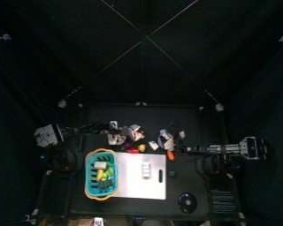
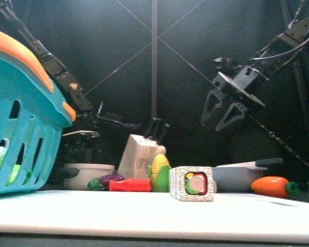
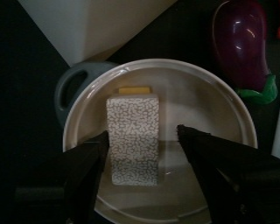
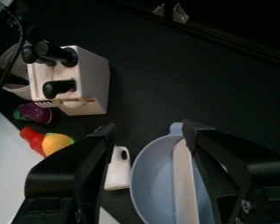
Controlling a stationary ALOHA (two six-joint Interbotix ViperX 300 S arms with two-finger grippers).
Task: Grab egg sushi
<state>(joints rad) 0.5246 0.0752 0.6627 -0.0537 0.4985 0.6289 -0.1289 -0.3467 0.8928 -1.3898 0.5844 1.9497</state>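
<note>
Egg sushi (image 3: 136, 138) lies in a white bowl (image 3: 230, 105); left gripper (image 3: 149, 157), wide open and empty, should descend straight, straddling it, left finger close beside it.

Item: egg sushi (image 3: 136, 140), a long rectangular toy piece with a pale speckled grey top and a small yellow block showing at one end.

Pose: it lay flat on its long side, its length running along the length of the dish.

Container: it rested inside a shallow oval cream bowl (image 3: 230, 105) with a grey handle, left of the middle of the bowl's floor.

Contact: it sat between the two dark jaws seen in the left wrist view, one on each long side; whether they touched it could not be told.

Other views: too small or hidden to make out.
</note>
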